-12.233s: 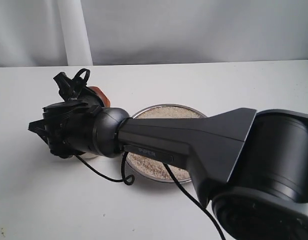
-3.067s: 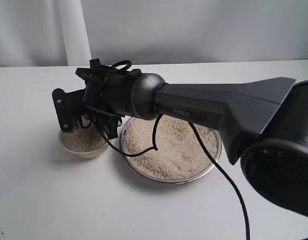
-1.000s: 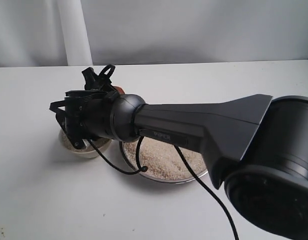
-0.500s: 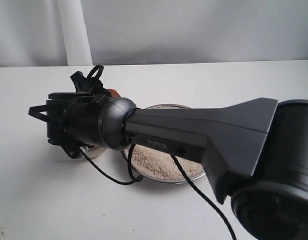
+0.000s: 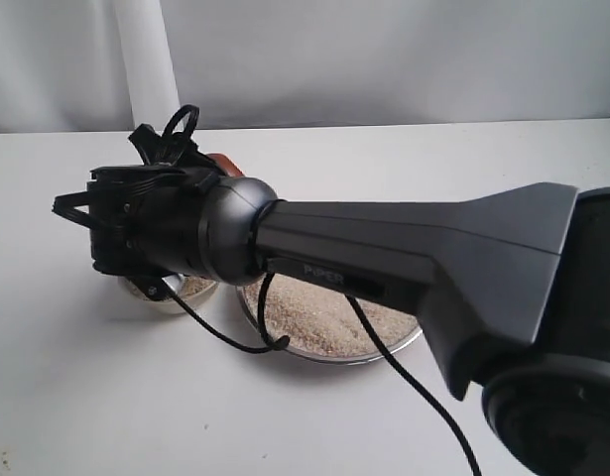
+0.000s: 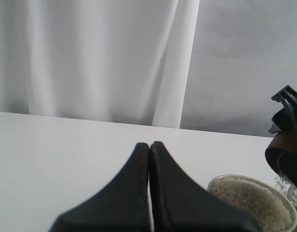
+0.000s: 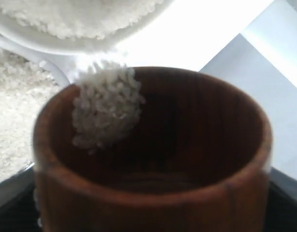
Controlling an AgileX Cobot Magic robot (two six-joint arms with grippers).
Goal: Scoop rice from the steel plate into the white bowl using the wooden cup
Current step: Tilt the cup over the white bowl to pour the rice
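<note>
The reddish-brown wooden cup (image 7: 153, 159) fills the right wrist view, tipped over, with my right gripper (image 5: 207, 167) shut on it. A clump of rice (image 7: 107, 108) slides over its lip toward the white bowl (image 7: 51, 43), which holds a mound of grains. In the exterior view my right arm's wrist (image 5: 176, 228) hides most of the white bowl (image 5: 176, 296); only a sliver of the wooden cup (image 5: 225, 164) shows behind it. The steel plate (image 5: 329, 352) with rice lies just right of the bowl. My left gripper (image 6: 149, 145) is shut and empty, off to the side of the white bowl (image 6: 252, 203).
My right arm's thick black link (image 5: 414, 258) crosses over the steel plate, and its cable (image 5: 235, 342) loops down to the plate's near rim. A white table (image 5: 86, 397) carries everything, with a pale curtain (image 5: 384, 59) behind.
Over the last second my right wrist has risen a little over the white bowl and turned the cup further over. Rice now leaves the cup.
</note>
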